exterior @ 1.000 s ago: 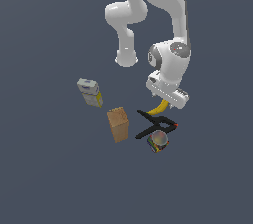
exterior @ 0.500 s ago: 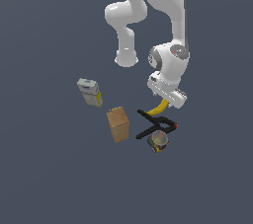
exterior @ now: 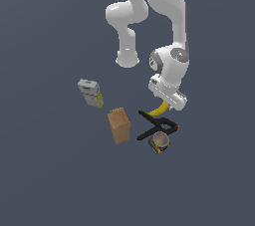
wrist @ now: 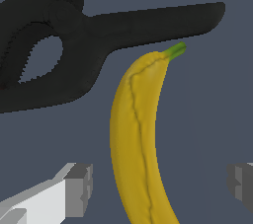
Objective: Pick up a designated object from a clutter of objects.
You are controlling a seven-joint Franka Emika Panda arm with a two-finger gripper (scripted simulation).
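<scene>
The curved yellow banana with a green stem tip (wrist: 141, 139) was seen lying on the dark grey floor (exterior: 50, 180), just beside the black plastic clamp (wrist: 74, 45), its stem tip close to one of the clamp's long handles. In the wrist view the grey fingertips (wrist: 79, 188) of the white gripper (wrist: 160, 183) were spread wide on either side of the banana, with clear gaps to the fruit, so nothing was grasped. In the exterior view the gripper (exterior: 167, 101) was held low over the banana (exterior: 159, 110), much of which was hidden behind it. The small multicoloured cube (exterior: 159, 143) was found touching the clamp (exterior: 157, 125), the tan cardboard-like box (exterior: 119, 125) near it toward the exterior view's left, and the grey-and-yellow box (exterior: 90, 93) further left.
</scene>
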